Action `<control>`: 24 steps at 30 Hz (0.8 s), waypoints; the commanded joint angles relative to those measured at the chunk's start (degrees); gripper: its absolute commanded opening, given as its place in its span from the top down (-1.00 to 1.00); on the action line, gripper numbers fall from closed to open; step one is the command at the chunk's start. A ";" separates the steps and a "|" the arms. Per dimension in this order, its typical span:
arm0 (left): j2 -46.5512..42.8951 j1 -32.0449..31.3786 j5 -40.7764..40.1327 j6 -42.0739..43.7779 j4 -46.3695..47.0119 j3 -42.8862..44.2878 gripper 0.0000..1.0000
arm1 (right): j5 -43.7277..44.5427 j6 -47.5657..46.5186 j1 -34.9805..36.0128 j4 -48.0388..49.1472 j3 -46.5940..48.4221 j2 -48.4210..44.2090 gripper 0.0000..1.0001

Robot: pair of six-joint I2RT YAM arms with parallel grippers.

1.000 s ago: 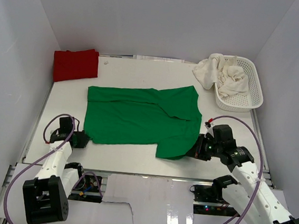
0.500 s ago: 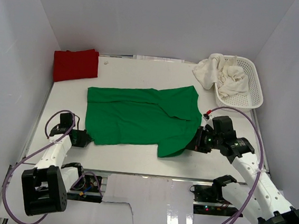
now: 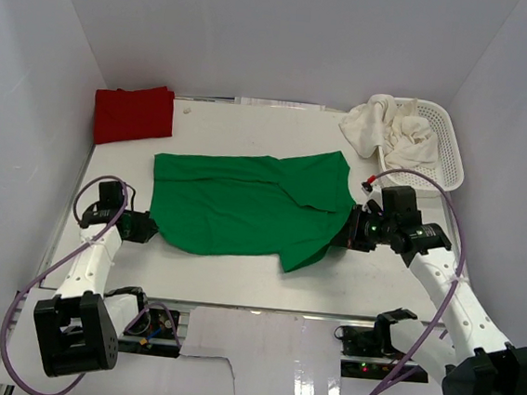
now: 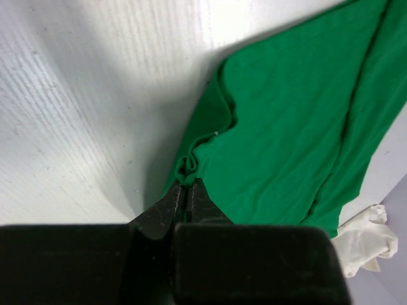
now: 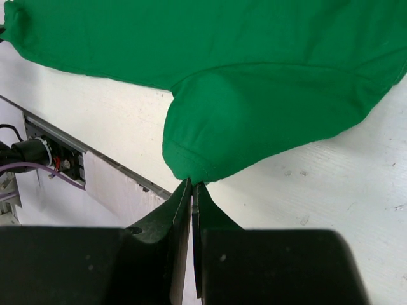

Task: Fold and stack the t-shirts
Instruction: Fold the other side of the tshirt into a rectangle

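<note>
Jaws on the left gripper (image 4: 186,190) are pressed almost together, with a small pucker of the green t-shirt (image 3: 234,209) pinched between their tips at the cloth's near left corner; this gripper sits low over the white table (image 3: 251,131) at its left side, fingers pointing right toward the cloth; beyond it, in the far left corner of the table, the red t-shirt (image 3: 133,115) lies folded into a flat rectangle, well apart from the green one; the green t-shirt lies spread across the middle of the table, its long side running left to right, mostly flat with a few shallow creases, and a flap of its own cloth lies folded over its far right part; its near edge runs from the left grip to a tapering lobe at the near right corner; jaws on the right gripper (image 5: 192,187) are fully closed on the hemmed edge of that lobe, which bulges rounded away from the tips in the right wrist view; this gripper is at the shirt's right side, fingers pointing left; in the far right corner a white mesh basket (image 3: 449,164) stands on the table, holding the cream-white t-shirts (image 3: 404,141) in a crumpled heap, part of it spilling over the basket's left rim.
</note>
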 commanded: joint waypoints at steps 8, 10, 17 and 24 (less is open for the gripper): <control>1.37 0.69 0.91 1.32 -1.24 4.05 1.00 | -2.20 -4.48 -2.20 1.83 8.54 5.94 0.85; 1.90 0.78 0.91 1.32 -1.06 4.23 1.00 | -2.46 -5.18 -2.81 2.00 9.51 7.44 0.85; 3.04 1.30 1.08 0.88 -0.01 4.76 1.00 | -2.81 -7.20 -4.57 2.09 14.25 11.65 0.85; 4.36 1.57 1.96 0.18 1.66 5.37 1.00 | -2.46 -9.23 -5.28 1.92 20.23 15.87 0.85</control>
